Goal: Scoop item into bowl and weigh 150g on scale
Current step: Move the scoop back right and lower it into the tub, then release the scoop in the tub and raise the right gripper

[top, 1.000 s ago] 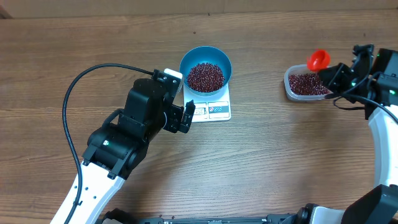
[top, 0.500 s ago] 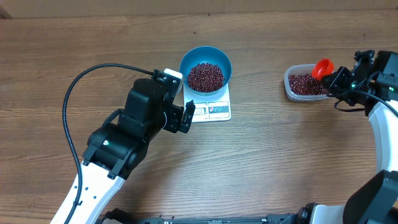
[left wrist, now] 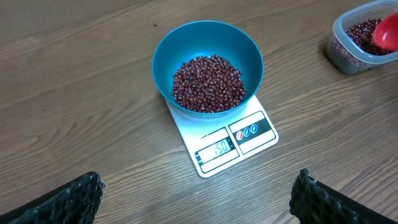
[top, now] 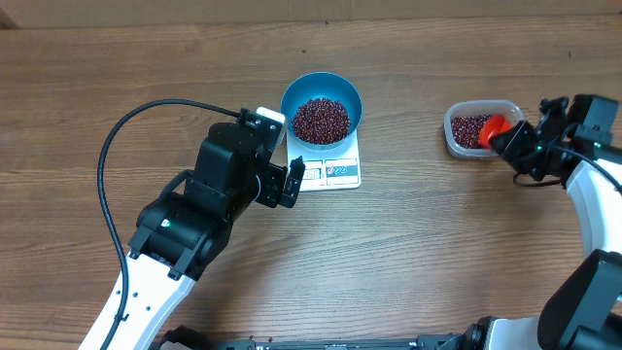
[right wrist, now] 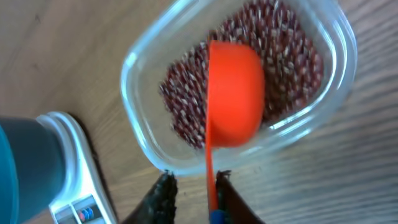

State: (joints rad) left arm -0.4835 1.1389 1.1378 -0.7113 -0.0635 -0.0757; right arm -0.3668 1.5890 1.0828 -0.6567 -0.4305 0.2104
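Your left tool [left wrist: 197,186] is spread as wide as it goes and holds nothing. It hangs just short of the scale [top: 335,170], on the side away from the surface's far edge. The blue bowl [top: 322,102] sits on the scale near the middle of that far edge, with a heap of beans [top: 321,119] inside. The display looks like it reads 150.

Toward the right edge, well apart from the scale, a clear plastic tub [top: 466,131] holds more beans. A red scoop [top: 494,126] lies in it, cup on the beans and handle over the rim. Your right tool [right wrist: 196,199] has its jaws a little apart around that handle, with a gap showing on one side, so it is not clamped.

A second ago the scoop was raised over the tub's far rim; now it is down inside, and the right arm has lowered. The left arm, bowl and scale have not shifted.

A black cable [top: 112,165] loops over the left part of the brown wood-grain surface [top: 437,243].
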